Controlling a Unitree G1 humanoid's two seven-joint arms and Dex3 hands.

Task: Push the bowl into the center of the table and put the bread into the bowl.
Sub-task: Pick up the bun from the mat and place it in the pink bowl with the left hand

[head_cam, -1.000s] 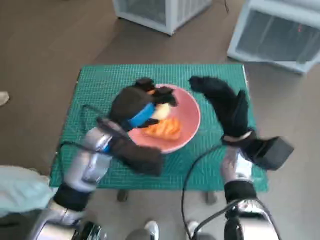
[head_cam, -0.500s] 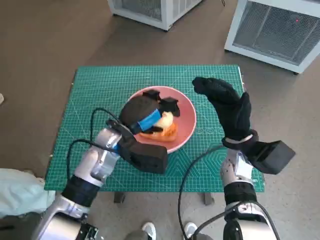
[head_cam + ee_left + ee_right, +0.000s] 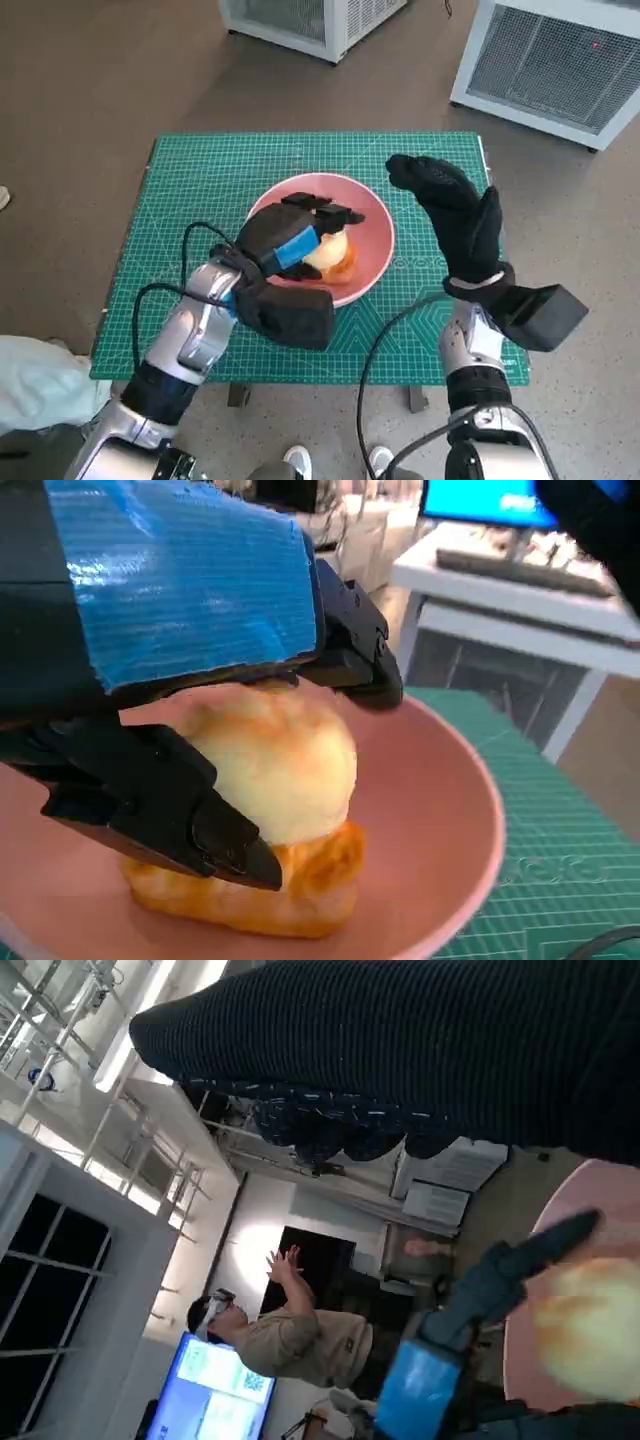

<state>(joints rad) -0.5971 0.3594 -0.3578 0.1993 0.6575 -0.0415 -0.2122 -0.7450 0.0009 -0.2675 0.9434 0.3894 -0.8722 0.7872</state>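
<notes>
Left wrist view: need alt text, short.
The blue-taped left robot hand cups a pale round bread roll stacked on a darker orange-brown piece inside a pink bowl. The bowl rests on a green gridded mat.

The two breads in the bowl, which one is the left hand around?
The pale round bun, lying on the orange pastry; the left hand's fingers flank it.
</notes>
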